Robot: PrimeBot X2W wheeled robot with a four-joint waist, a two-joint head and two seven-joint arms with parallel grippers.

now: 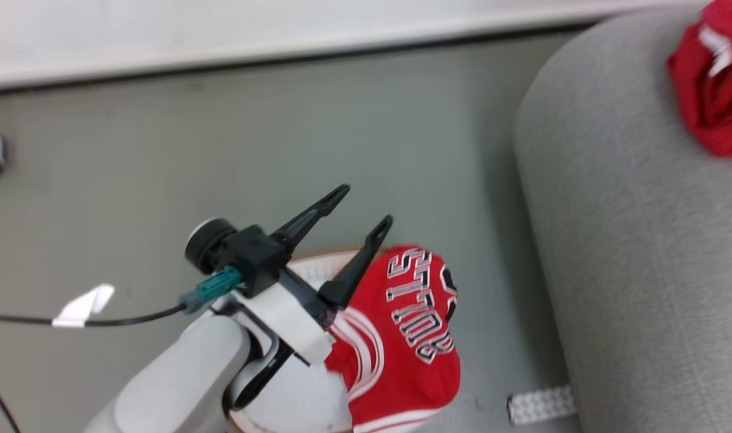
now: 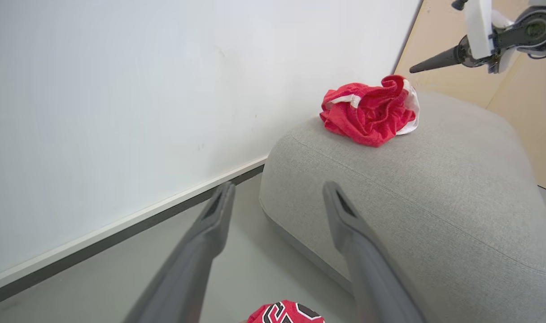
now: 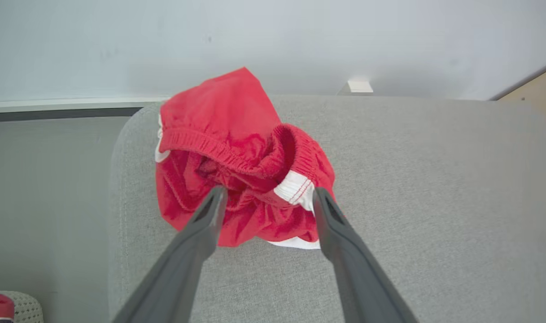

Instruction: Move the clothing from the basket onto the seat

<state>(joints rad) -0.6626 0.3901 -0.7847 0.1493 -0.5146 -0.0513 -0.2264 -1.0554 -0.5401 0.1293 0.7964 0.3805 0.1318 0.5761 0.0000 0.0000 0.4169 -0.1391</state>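
Your seat (image 1: 630, 240) takes the right of the head view, grey and rounded, with the floor (image 1: 341, 120) running alongside it. Your left arm (image 1: 179, 385) comes up from the bottom edge, its pale forearm angled up and to the right and its wrist over the basket (image 1: 320, 260). The basket sits on the floor near the seat, with the jersey (image 1: 402, 337) heaped in it and spilling over the rim. The shorts (image 3: 237, 170) lie crumpled on top of the seat, close to its edge. Your left gripper (image 1: 366, 204) hangs above the basket, fingers spread with nothing between them, aimed towards the seat. Your right gripper (image 3: 269, 192) hovers over the shorts, jaws apart. From the left wrist view, its finger stands clear above the cloth.
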